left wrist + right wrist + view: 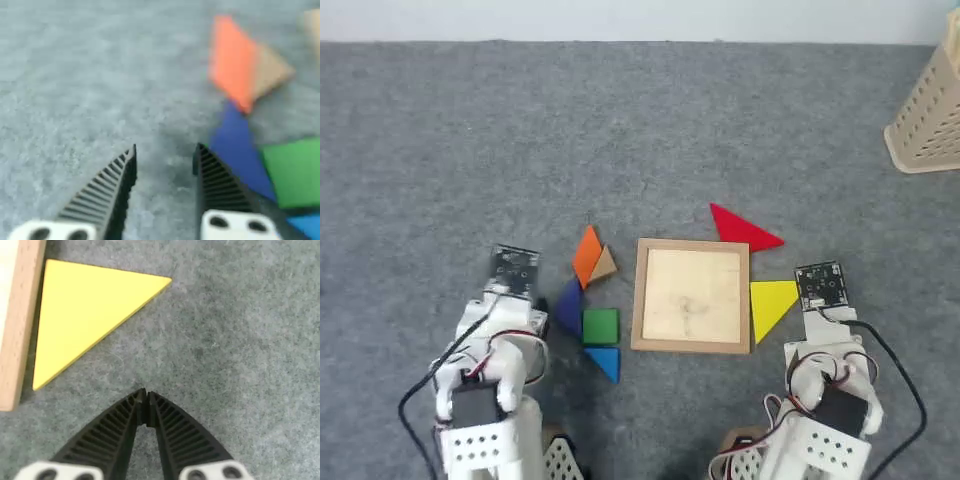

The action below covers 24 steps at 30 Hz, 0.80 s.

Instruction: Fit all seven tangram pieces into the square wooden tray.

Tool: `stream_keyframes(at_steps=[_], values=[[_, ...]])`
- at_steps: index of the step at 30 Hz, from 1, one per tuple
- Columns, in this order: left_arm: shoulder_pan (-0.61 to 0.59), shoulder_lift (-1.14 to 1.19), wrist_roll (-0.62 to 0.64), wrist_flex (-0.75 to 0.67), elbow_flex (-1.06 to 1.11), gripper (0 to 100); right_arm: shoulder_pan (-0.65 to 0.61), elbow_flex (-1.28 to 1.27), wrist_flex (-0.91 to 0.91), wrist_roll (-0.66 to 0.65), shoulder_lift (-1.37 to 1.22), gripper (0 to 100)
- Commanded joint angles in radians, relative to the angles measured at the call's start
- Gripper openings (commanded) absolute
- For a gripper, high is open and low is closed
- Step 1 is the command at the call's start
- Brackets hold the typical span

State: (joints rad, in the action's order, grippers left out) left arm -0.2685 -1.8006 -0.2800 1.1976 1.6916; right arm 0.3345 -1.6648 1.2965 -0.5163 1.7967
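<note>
Left wrist view: your left pincer (167, 146) stands partly open, the flat dark blue triangle piece (240, 150) just beside one finger (215, 180). Shift sideways until both fingers straddle it, then close slowly.

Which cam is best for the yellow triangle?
Right wrist view: the yellow triangle lies whole and close, beside the tray. High view has it farther off, right of the tray. Left wrist view faces the orange parallelogram instead.

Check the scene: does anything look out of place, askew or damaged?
Nothing stands out. The wooden tray lies flat and undamaged. The red triangle, the yellow triangle and the other five pieces lie flat on the carpet beside it, unbroken.
</note>
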Motion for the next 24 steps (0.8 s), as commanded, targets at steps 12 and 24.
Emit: stream_keyframes(at_steps=[12, 24], values=[[-0.071, -0.02, -0.101, -0.018, -0.005, 18, -0.008, 0.172, -0.094, -0.015, -0.001, 0.6], [-0.071, -0.02, -0.101, 0.009, -0.005, 18, -0.197, 0.749, -0.093, -0.017, -0.846, 12.9]])
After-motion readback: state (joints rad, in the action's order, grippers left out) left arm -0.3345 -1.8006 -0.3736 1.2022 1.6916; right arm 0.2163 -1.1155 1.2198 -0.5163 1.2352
